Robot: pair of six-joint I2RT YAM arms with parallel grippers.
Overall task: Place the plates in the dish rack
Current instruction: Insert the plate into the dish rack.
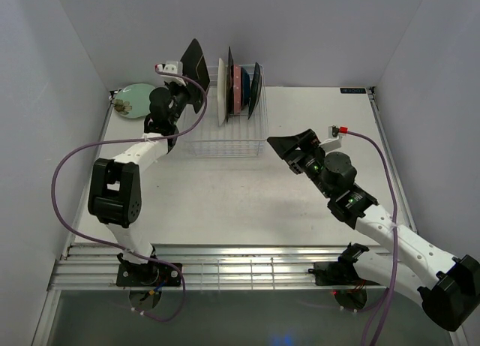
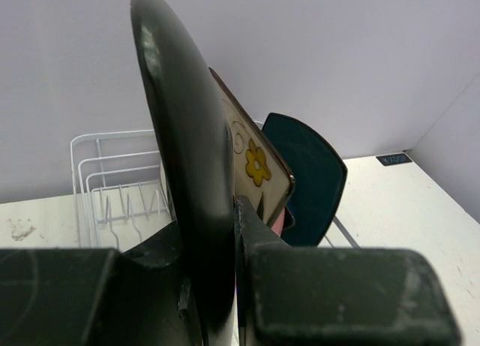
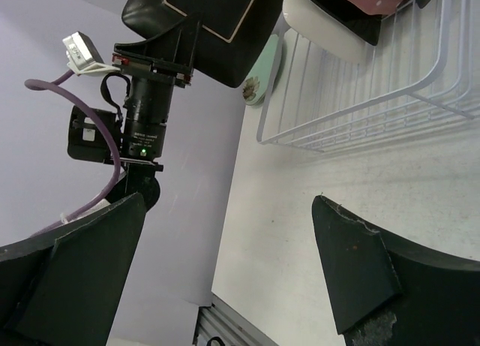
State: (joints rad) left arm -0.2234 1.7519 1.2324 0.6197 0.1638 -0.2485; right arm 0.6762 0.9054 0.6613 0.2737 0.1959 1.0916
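Note:
My left gripper (image 1: 187,79) is shut on a dark rectangular plate (image 1: 196,63) and holds it upright above the left end of the white wire dish rack (image 1: 225,139). In the left wrist view the dark plate (image 2: 187,158) stands edge-on between the jaws of my left gripper (image 2: 214,237). A white plate (image 1: 222,102), a floral plate (image 2: 259,166), a pink plate (image 1: 237,91) and a teal plate (image 2: 307,181) stand in the rack. A round pale green plate (image 1: 135,100) lies on the table, left of the rack. My right gripper (image 1: 296,147) is open and empty, right of the rack.
White walls close the table at the back and both sides. In the right wrist view the rack (image 3: 360,106) is ahead and my right gripper (image 3: 229,200) is over bare table. A slatted metal edge (image 1: 225,267) runs along the front.

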